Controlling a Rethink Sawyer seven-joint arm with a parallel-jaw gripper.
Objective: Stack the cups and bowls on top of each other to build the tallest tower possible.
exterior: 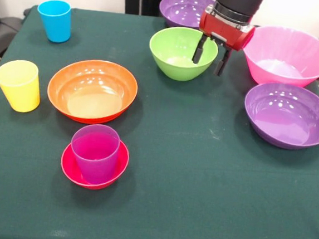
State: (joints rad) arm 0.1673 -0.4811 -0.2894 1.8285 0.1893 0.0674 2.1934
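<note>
Red-and-black gripper [210, 56] hangs w/ its two dark fingers [198, 49] spread apart, nothing between them, straddling the right rim of the glossy lime green round plastic bowl [179, 54]: one finger inside the bowl, the other outside. At 10–11 o'clock from gripper, partly hidden by the arm, a glossy purple plastic bowl [182, 8] at table's far edge. At 3 o'clock, the big glossy pink plastic bowl [288, 55]; at 4–5 o'clock, a second wide purple plastic bowl [289, 114], near the pink one. At 8 o'clock, the wide orange plastic bowl [92, 90], upright, empty. At 7 o'clock, nearer the camera, the tower so far: translucent purple tapered plastic cup [94, 152] standing upright in the small red plastic bowl [76, 170]. Yellow plastic cup [18, 85] at 8–9 o'clock, beside the orange bowl; blue plastic cup [54, 20] at 9–10 o'clock. All on dark green cloth table [197, 201].
</note>
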